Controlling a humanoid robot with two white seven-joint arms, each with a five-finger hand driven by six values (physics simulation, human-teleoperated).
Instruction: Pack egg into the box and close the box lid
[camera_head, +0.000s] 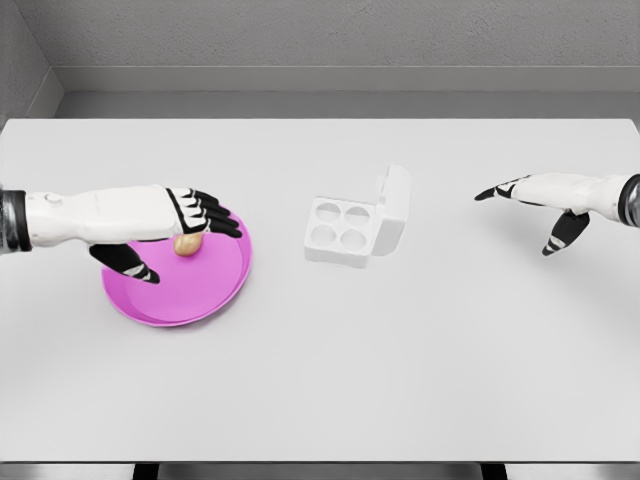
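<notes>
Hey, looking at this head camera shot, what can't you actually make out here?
- Egg on the pink plate: the left hand covers its top, so whether the fingers touch it is unclear.
- Egg box: the open lid stands edge-on, hiding its inner face.
- Both arms are cut off by the picture's side edges.
- Right hand: its palm faces away.

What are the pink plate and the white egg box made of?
The pink plate looks like smooth plastic: even bright colour with a thin raised rim. The white egg box looks like matte foam or moulded pulp: thick, soft-edged walls, four round cups, no shine. It is a simulator render, so both are guesses.
</notes>
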